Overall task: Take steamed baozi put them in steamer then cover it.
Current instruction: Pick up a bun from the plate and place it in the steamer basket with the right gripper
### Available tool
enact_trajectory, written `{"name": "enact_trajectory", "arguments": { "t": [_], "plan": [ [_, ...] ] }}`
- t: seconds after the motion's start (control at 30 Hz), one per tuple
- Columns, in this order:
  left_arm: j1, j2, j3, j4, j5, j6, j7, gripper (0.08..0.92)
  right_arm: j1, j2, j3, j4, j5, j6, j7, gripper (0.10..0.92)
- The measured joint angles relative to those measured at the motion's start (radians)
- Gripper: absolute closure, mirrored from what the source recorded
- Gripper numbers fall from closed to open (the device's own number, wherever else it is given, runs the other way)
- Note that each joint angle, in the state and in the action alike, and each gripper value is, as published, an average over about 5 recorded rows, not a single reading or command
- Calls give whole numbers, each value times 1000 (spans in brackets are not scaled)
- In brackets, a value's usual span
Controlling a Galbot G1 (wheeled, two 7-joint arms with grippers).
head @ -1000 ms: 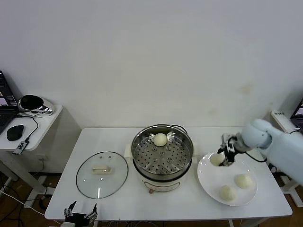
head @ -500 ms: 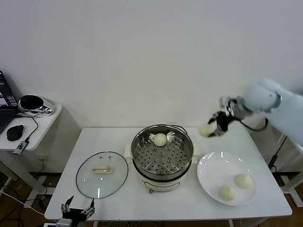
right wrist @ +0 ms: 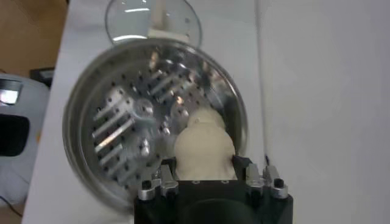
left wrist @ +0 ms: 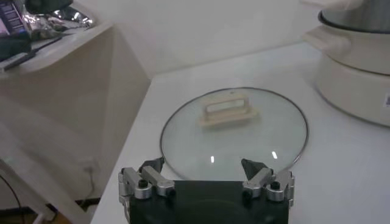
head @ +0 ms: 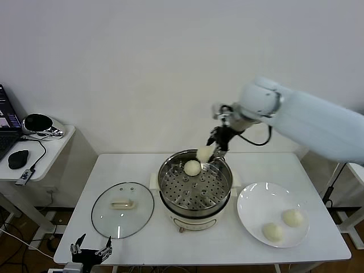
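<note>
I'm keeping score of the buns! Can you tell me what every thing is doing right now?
right gripper: shut on a bun, above the steamer's back rim.
held bun: in the air.
bun in steamer: resting inside.
steamer: uncovered.
glass lid: flat on the table.
plate: holds two buns.
left gripper: open, empty, near the lid.

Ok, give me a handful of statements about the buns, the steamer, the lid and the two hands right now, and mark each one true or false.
1. The right hand holds a baozi above the steamer. True.
2. The steamer is empty. False: one bun already lies on its perforated floor, near the back.
3. Two buns sit on the white plate. True.
4. The glass lid covers the steamer. False: it lies flat on the table, on the steamer's left.
5. The left hand grips the lid's handle. False: it is open, near the lid's edge, holding nothing.
</note>
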Motion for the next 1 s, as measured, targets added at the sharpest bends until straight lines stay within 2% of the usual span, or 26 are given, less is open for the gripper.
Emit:
{"name": "enact_trajectory", "arguments": {
  "t": [0.5, 1.0],
  "plan": [
    [4, 2, -10, -28, -12, 8, 0, 177, -92, 241, -65, -158, -30, -2, 23, 440],
    [0, -2, 1, -29, -12, 11, 2, 177, -144, 307, -93, -204, -68, -7, 41, 438]
  ]
}}
